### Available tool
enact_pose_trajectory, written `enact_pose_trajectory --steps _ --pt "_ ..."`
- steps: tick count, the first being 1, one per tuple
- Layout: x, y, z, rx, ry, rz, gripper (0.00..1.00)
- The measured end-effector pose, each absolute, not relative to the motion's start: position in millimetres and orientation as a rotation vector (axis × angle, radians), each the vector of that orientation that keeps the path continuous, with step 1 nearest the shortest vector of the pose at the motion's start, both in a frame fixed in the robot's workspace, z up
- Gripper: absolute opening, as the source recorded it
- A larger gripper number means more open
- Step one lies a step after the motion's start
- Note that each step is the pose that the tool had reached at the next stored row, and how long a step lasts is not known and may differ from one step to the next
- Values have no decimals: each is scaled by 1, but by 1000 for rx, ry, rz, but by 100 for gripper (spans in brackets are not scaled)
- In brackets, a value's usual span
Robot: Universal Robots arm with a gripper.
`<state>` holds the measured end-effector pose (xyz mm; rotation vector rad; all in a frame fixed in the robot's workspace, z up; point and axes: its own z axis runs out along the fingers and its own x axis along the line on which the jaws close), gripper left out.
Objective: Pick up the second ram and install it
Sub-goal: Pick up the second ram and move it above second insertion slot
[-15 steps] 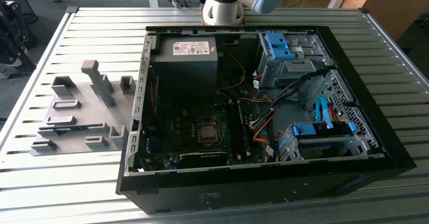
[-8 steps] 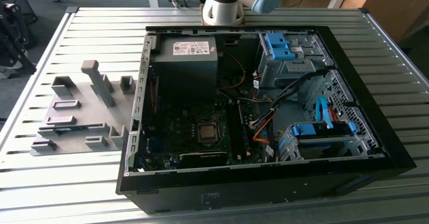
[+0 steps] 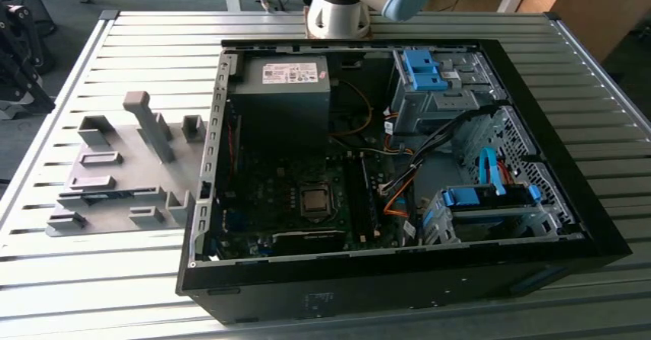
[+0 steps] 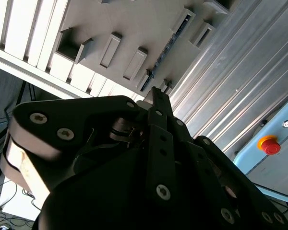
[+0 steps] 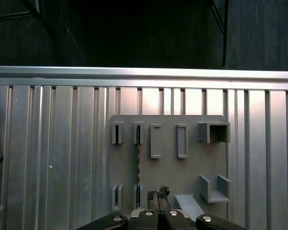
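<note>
The second ram [image 5: 138, 165] stands on edge as a thin dark strip in the grey fixture [image 5: 192, 167], held between two pairs of slotted blocks. It appears as a dark line [image 4: 166, 51] in the second wrist view and as a bluish strip [image 3: 102, 196] near the fixture's front in the exterior view. My gripper [image 5: 158, 193] hovers high above the fixture, a little to one side of the ram and not touching it. Its fingertips [image 4: 157, 96] sit pressed together with nothing between them.
The fixture [image 3: 122, 172] lies on a slatted metal table [image 3: 122, 279] at the exterior view's left. An open black computer case [image 3: 386, 180] with motherboard, cables and blue drive bays takes up the centre and right. The arm's base [image 3: 341, 8] stands behind the case.
</note>
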<state>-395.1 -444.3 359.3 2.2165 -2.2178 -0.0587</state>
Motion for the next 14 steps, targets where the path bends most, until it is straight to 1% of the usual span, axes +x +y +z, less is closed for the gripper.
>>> enact_pose_trajectory --steps 3,4,6,7,14 --pt "-395 -445 358 2217 -2218 -59 11" --pt "-395 -445 357 2216 -2218 -59 16" --pt "-395 -445 354 2216 -2217 -57 16" --pt "-395 -445 353 2216 -2217 -56 24" --pt "-395 -445 344 2215 -2216 -54 24"
